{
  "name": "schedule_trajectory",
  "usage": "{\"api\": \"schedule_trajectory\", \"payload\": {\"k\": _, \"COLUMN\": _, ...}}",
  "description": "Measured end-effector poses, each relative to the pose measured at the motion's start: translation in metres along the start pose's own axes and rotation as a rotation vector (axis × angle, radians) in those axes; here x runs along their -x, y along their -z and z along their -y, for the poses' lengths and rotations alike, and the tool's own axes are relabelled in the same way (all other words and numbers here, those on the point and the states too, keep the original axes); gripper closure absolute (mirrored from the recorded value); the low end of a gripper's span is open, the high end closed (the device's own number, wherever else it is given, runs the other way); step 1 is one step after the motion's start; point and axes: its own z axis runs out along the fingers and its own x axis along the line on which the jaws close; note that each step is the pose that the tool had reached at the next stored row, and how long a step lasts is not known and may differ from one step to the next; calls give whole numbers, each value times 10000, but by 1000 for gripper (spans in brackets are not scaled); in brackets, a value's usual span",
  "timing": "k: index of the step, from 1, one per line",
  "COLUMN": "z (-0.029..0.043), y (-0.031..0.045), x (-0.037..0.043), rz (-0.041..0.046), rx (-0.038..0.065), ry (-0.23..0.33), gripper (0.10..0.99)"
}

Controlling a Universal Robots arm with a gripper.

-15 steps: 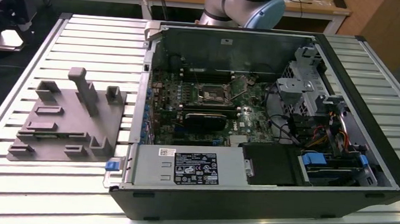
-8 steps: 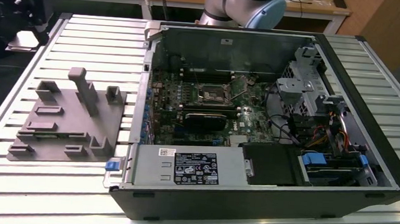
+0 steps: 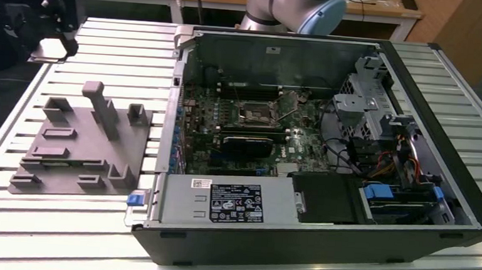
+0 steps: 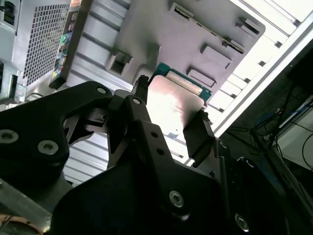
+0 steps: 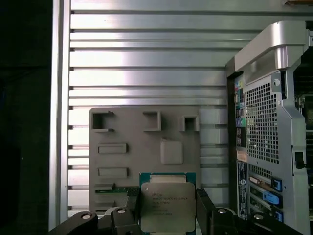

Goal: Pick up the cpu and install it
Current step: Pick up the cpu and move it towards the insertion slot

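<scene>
Ribbed aluminium table [image 3: 120,58], exterior view: at 10 o'clock the arm's dark wrist [image 3: 60,5] hangs high over the surface. Below it, at 9 o'clock, lies a grey plastic fixture [image 3: 72,156] with upright blocks. From centre to 3 o'clock stands an open computer case [image 3: 318,243], its motherboard [image 3: 209,117] exposed and the black-framed CPU socket [image 3: 255,114] just above centre. At 12 o'clock, beyond the case, is the arm's pale shoulder joint [image 3: 303,7].

In both wrist views the gripper [image 5: 167,205] has its black fingers [image 5: 133,205] drawn in against opposite edges of the cpu [image 5: 166,213], gripping it. The silvery top faces the first wrist camera, and a green rim shows along one side. The chip is in the air over the fixture, well apart from it, with the case's perforated rear panel [image 5: 266,117] off to the side.

Judged from this, the pick-up is done and the carry to the socket is the step in hand. Seating the chip would call for a level descent, edges squared to the socket frame, and a light release, not a push. The wrist appears to point straight down, holding the chip about parallel to the table and well short of the case.
</scene>
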Motion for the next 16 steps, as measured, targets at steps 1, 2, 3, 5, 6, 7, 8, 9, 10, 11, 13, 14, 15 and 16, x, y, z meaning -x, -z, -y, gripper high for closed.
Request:
{"api": "schedule_trajectory", "payload": {"k": 1, "z": -1, "y": -1, "x": 33, "rz": 1, "rx": 0, "ry": -1, "gripper": 545}}
{"api": "schedule_trajectory", "payload": {"k": 2, "z": -2, "y": -2, "x": 67, "rz": 1, "rx": 1, "ry": 0, "gripper": 545}}
{"api": "schedule_trajectory", "payload": {"k": 3, "z": -3, "y": -2, "x": 102, "rz": 0, "rx": 0, "ry": -1, "gripper": 545}}
{"api": "schedule_trajectory", "payload": {"k": 5, "z": -5, "y": -4, "x": 173, "rz": 0, "rx": 0, "ry": -1, "gripper": 545}}
{"api": "schedule_trajectory", "payload": {"k": 6, "z": -5, "y": -6, "x": 209, "rz": 1, "rx": 0, "ry": -1, "gripper": 545}}
{"api": "schedule_trajectory", "payload": {"k": 7, "z": -6, "y": -7, "x": 245, "rz": 1, "rx": 0, "ry": 0, "gripper": 545}}
{"api": "schedule_trajectory", "payload": {"k": 8, "z": -7, "y": -7, "x": 281, "rz": 0, "rx": 0, "ry": -1, "gripper": 545}}
{"api": "schedule_trajectory", "payload": {"k": 9, "z": -8, "y": -8, "x": 319, "rz": -1, "rx": -1, "ry": -1, "gripper": 545}}
{"api": "schedule_trajectory", "payload": {"k": 10, "z": -9, "y": -9, "x": 359, "rz": 0, "rx": -1, "ry": 0, "gripper": 545}}
{"api": "schedule_trajectory", "payload": {"k": 11, "z": -10, "y": -10, "x": 397, "rz": 0, "rx": 0, "ry": -1, "gripper": 545}}
{"api": "schedule_trajectory", "payload": {"k": 13, "z": -12, "y": -12, "x": 472, "rz": 1, "rx": 0, "ry": -1, "gripper": 545}}
{"api": "schedule_trajectory", "payload": {"k": 14, "z": -13, "y": -13, "x": 510, "rz": 0, "rx": 0, "ry": -1, "gripper": 545}}
{"api": "schedule_trajectory", "payload": {"k": 15, "z": -14, "y": -14, "x": 548, "rz": -1, "rx": -1, "ry": -1, "gripper": 545}}
{"api": "schedule_trajectory", "payload": {"k": 16, "z": -15, "y": -15, "x": 590, "rz": 0, "rx": -1, "ry": -1, "gripper": 545}}
